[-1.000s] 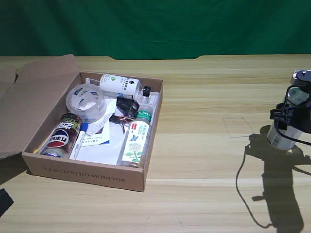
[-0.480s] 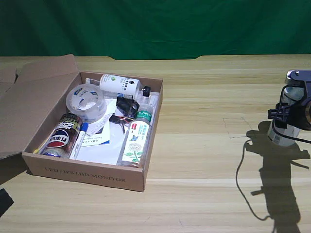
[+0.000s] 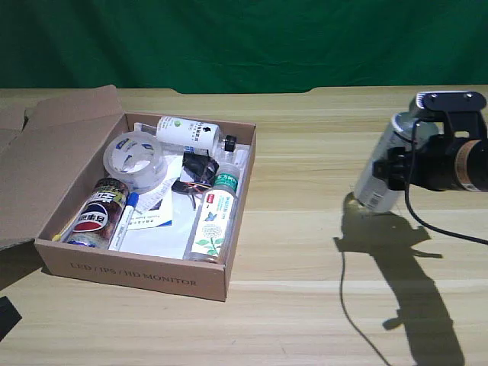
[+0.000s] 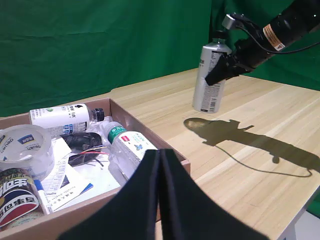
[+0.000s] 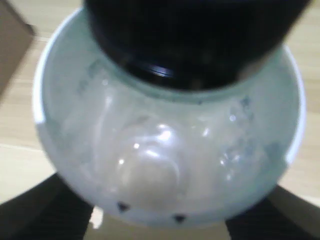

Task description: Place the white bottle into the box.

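Bottle sits clamped in the right tool, tilted, its base toward the exterior view's left and just above the surface. Half a second ago it hung nearly upright at the exterior view's right edge; it has since travelled left toward the box, though a wide stretch of bare wood separates them, and its shadow has moved along with it.

The exterior view shows the black arm with a brown band reaching in from the right. The left wrist view shows what that angle hides: the bottle's silvery cylindrical wall with printed label, the tool gripping around its middle, and a dark shadow on the surface below. The right wrist view looks straight down the bottle: a round, translucent, glossy body under a black cap, wood beneath.

The box is shallow brown cardboard with open flaps and faint print on its front wall. Inside lie a small white bottle on its side, a clear tape roll, a slim green-banded bottle, a red-and-blue can, a marker and some papers. Green cloth hangs behind.
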### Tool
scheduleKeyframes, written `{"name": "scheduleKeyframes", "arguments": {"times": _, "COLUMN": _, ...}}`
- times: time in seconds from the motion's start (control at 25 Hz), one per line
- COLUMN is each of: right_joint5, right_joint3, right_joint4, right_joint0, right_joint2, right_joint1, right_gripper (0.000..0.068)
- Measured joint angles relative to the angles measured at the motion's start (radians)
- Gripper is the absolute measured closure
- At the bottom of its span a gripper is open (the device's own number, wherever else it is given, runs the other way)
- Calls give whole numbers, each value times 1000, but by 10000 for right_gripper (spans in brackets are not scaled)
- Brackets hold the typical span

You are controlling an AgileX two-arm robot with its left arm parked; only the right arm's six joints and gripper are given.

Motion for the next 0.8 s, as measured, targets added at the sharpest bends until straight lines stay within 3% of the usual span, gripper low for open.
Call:
{"name": "scheduleKeyframes", "arguments": {"times": 0.24, "right_joint5": 106, "right_joint3": -41, "right_joint4": -145, "right_joint0": 247, "right_joint2": -62, "right_joint1": -53, "right_gripper": 162}}
{"name": "scheduleKeyframes", "arguments": {"times": 0.44, "right_joint5": 174, "right_joint3": -51, "right_joint4": -150, "right_joint0": 430, "right_joint2": -217, "right_joint1": -5, "right_gripper": 162}}
{"name": "scheduleKeyframes", "arguments": {"times": 0.68, "right_joint5": 260, "right_joint3": -58, "right_joint4": -135, "right_joint0": 526, "right_joint2": -395, "right_joint1": 171, "right_gripper": 162}}
{"name": "scheduleKeyframes", "arguments": {"times": 0.8, "right_joint5": 318, "right_joint3": -122, "right_joint4": -135, "right_joint0": 555, "right_joint2": -473, "right_joint1": 268, "right_gripper": 162}}
